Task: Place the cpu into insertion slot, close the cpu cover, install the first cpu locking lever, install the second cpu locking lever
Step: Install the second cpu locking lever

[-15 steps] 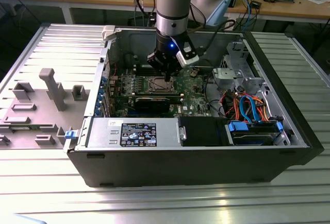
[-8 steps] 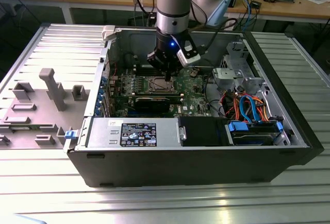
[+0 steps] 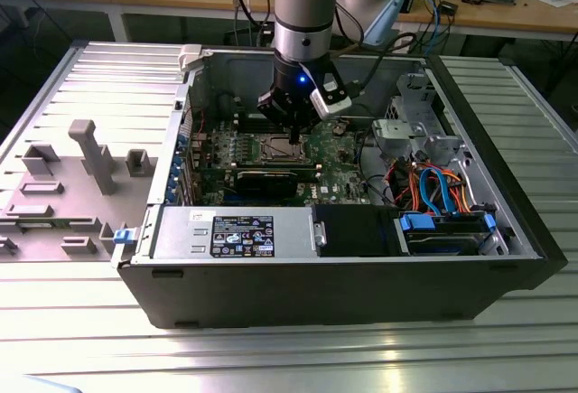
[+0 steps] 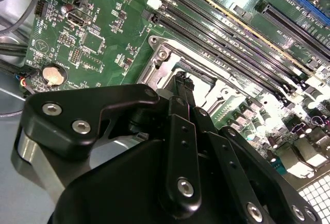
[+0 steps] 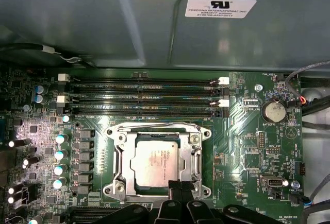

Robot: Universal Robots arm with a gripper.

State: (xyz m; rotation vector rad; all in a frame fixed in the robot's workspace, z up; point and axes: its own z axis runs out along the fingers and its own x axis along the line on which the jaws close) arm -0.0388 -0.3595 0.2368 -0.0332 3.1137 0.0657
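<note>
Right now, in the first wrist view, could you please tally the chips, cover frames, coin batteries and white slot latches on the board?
Chip: 1
Cover frame: 1
Coin battery: 1
White slot latches: 4
Total: 7

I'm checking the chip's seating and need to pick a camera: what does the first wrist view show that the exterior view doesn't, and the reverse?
The first wrist view alone shows the cpu close up, lying flat in the insertion slot with the cpu cover down around it, and a coin battery.

The exterior view alone shows the whole computer case, the orange and blue cables and the grey fixture blocks.

Both show the green motherboard and the hand at the socket's edge.
</note>
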